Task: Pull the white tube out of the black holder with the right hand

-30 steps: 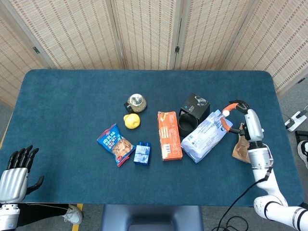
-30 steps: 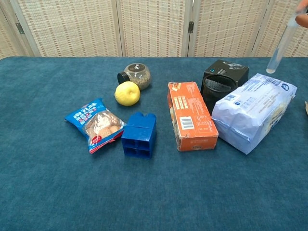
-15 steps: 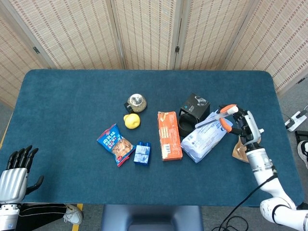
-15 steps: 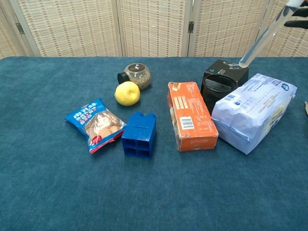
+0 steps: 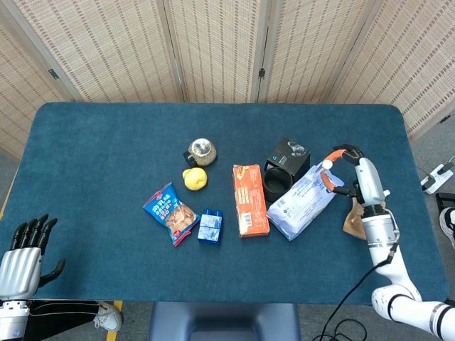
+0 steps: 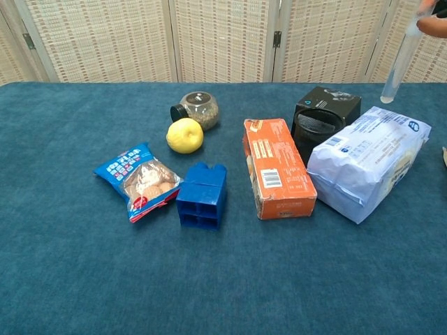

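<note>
The white tube [image 6: 398, 66] hangs nearly upright in the air above the far end of the white-blue bag, clear of the black holder [image 6: 321, 124]. My right hand [image 5: 359, 176] pinches the tube's top between orange-tipped fingers [image 6: 431, 10]; from the head view the tube [image 5: 325, 165] shows only as a short white stub. The holder [image 5: 286, 169] stands upright behind the bag, with its round opening facing up. My left hand [image 5: 25, 256] hovers at the table's near left corner, fingers apart and empty.
A white-blue bag [image 5: 302, 202] leans against the holder. An orange box [image 5: 249, 200], blue block [image 5: 210, 226], snack packet [image 5: 171, 212], lemon [image 5: 195, 178] and glass jar [image 5: 201, 150] lie mid-table. A brown object [image 5: 353, 219] sits by the right wrist.
Half a second ago the tube slanted left with its tip over the holder. It has since swung back to the right and now hangs nearly upright. The left hand has not moved.
</note>
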Motion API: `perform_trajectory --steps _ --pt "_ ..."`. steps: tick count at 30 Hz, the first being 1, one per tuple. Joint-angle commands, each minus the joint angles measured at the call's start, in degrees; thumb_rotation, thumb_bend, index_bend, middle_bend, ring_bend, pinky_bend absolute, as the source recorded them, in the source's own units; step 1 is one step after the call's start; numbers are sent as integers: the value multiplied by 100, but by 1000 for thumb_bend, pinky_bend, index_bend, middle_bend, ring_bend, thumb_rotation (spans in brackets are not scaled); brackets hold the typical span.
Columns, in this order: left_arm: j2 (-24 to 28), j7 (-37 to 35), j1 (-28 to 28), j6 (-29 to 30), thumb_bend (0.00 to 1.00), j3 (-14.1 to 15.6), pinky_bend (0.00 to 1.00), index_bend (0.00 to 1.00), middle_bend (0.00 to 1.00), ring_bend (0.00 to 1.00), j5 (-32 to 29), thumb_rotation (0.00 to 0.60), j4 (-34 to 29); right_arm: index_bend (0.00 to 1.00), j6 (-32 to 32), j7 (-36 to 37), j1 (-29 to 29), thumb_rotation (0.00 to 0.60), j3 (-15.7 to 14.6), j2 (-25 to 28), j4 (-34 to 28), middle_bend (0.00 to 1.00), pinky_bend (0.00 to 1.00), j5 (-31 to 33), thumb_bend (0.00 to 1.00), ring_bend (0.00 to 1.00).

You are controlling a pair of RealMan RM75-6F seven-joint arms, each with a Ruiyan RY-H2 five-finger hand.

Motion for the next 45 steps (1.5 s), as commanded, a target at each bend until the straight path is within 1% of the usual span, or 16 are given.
perform_trajectory --steps 1,3,5,9,14,18,24,36,41,44,45 --pt "3 -11 6 7 326 -1 93 138 87 42 -8 600 3 610 -224 694 126 600 94 -81 -208 432 128 168 516 217" --pt "9 -19 14 11 327 0 93 138 87 42 -21 600 7 610 -412 1015 139 600 147 -8 -347 431 128 231 517 217" --pt "15 -21 17 8 327 2 93 138 87 42 -28 600 7 610 -523 1182 168 600 172 33 -391 431 129 209 517 217" --pt "5 -25 14 8 326 7 93 138 87 42 -11 600 11 610 -539 981 269 600 146 -78 -314 431 128 163 517 217" --pt "-3 -32 11 1 326 5 93 138 87 42 -21 600 29 610 -695 675 449 600 162 -283 -124 431 128 372 517 217" --pt "-1 -53 13 -15 325 7 93 138 87 42 -41 600 42 610 -874 556 607 600 156 -459 90 431 128 465 517 217" --pt "-15 -59 13 -33 326 18 92 138 88 42 -51 600 62 611 -1046 639 811 600 169 -807 511 431 128 483 517 217" --pt "-21 -111 15 -58 326 20 93 138 87 42 -85 600 112 610 -1235 689 954 600 5 -1422 1464 419 129 503 517 214" --pt "-16 -129 22 -44 326 18 93 138 87 42 -81 600 120 610 -1343 802 979 600 -66 -1580 1757 404 128 431 516 202" --pt "-16 -133 27 -44 326 21 93 138 87 42 -88 600 122 586 -1383 809 984 600 -104 -1597 1837 391 127 378 515 189" --pt "-16 -134 27 -47 325 22 93 138 87 42 -90 600 121 559 -1399 806 984 600 -120 -1591 1853 381 126 358 504 182"
